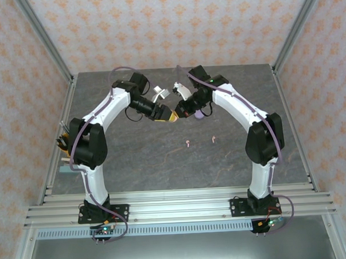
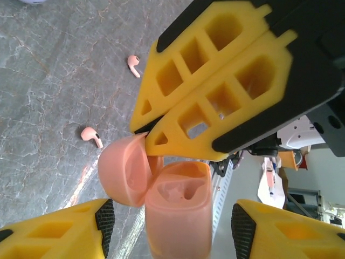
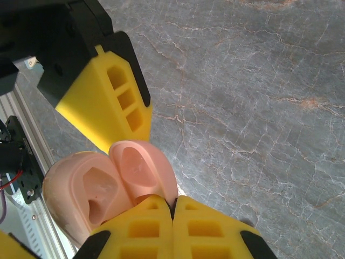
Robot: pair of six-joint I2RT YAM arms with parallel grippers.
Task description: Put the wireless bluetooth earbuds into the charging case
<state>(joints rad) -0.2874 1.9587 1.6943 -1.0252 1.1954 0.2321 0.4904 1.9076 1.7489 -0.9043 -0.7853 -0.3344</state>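
Note:
An open pale pink charging case [image 2: 178, 216] hangs above the table between the two grippers, and its two sockets are empty. My left gripper [image 2: 172, 229] is open around the case body, with a gap on each side. My right gripper [image 3: 173, 204] is shut on the edge of the flipped-back lid [image 3: 143, 170]. In the top view the left gripper [image 1: 165, 114] and right gripper [image 1: 179, 111] meet tip to tip at the table's middle. Two pale pink earbuds [image 1: 188, 143] [image 1: 212, 140] lie on the table nearer the arm bases, also in the left wrist view [image 2: 133, 65] [image 2: 91, 136]. The lilac earbuds are out of view.
A lilac object [image 1: 199, 113] sits on the grey marbled table [image 1: 140, 159], partly hidden by the right arm. Metal frame rails [image 1: 176, 205] run along the near edge. A yellow and black item [image 1: 63, 143] sits at the left edge.

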